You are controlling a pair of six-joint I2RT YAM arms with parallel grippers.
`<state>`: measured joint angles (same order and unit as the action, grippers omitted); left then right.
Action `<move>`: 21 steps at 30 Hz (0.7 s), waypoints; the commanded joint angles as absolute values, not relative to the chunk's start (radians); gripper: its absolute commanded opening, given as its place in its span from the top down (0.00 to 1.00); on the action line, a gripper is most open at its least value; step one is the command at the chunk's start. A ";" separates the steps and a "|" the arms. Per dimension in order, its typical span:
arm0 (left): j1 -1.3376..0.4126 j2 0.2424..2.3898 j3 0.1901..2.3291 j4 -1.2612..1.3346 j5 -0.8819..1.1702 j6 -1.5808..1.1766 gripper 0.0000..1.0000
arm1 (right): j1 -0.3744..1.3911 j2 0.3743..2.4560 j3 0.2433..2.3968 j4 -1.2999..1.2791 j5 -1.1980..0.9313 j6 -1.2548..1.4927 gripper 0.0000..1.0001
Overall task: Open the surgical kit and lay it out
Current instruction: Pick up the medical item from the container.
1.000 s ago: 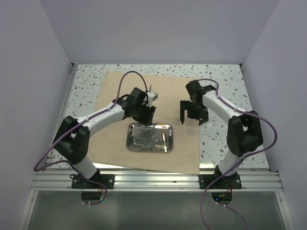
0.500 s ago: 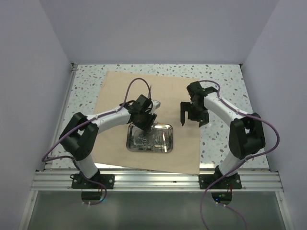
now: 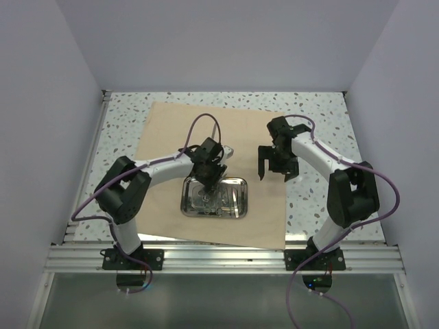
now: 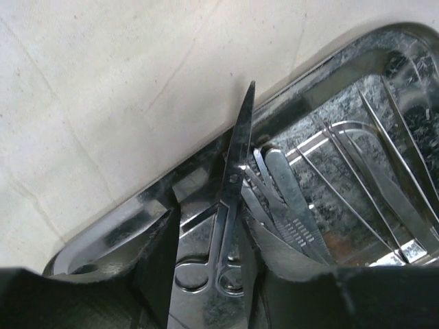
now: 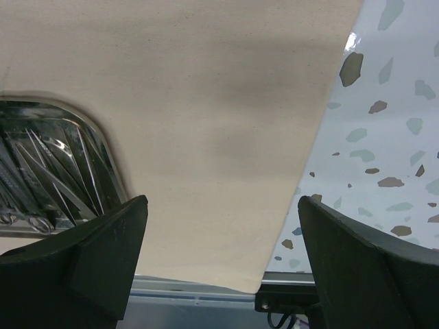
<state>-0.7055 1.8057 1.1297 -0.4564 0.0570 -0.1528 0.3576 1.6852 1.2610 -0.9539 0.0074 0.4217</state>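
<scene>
The tan wrap sheet lies spread flat with the shiny steel tray on its near middle. Thin metal instruments lie in the tray. My left gripper is down in the tray's far left end. In the left wrist view my left gripper is narrowed onto the ring handles of the scissors. The scissors' tip reaches over the tray rim. Tweezers and forceps lie to the right. My right gripper hangs wide open and empty above the wrap, right of the tray.
The speckled tabletop shows round the wrap. In the right wrist view the open right gripper looks down on the wrap, the tray corner and the table's near metal rail. Grey walls stand on three sides.
My left gripper has moved down from above the tray's far edge into the tray, onto the scissors. The right arm has barely moved.
</scene>
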 commanded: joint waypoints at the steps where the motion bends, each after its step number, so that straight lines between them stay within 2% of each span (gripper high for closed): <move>1: -0.712 1.848 1.161 -0.408 0.031 -0.141 0.58 | 0.353 1.678 1.285 -0.957 -0.002 0.410 0.05; 3: -0.712 1.884 1.167 -0.405 0.028 -0.143 0.61 | 0.354 1.690 1.296 -0.959 -0.002 0.411 0.05; 4: -0.713 1.894 1.175 -0.403 0.029 -0.143 0.67 | 0.353 1.693 1.301 -0.959 -0.003 0.411 0.05; 6: -0.713 1.924 1.180 -0.399 0.041 -0.143 0.72 | 0.354 1.701 1.310 -0.960 -0.003 0.410 0.05; 7: -0.712 1.931 1.180 -0.397 0.051 -0.143 0.80 | 0.354 1.704 1.313 -0.959 -0.003 0.410 0.05; 9: -0.713 1.950 1.180 -0.396 0.060 -0.140 0.89 | 0.354 1.706 1.322 -0.963 -0.003 0.408 0.05; 10: -0.712 1.951 1.181 -0.402 0.069 -0.140 0.98 | 0.354 1.704 1.325 -0.966 -0.003 0.407 0.05; 14: -0.712 1.907 1.227 -0.475 0.072 -0.144 1.00 | 0.354 1.674 1.342 -0.953 -0.061 0.399 0.04; 21: -0.655 1.832 1.507 -0.652 0.020 -0.121 1.00 | 0.448 1.641 1.371 -0.911 -0.152 0.393 0.02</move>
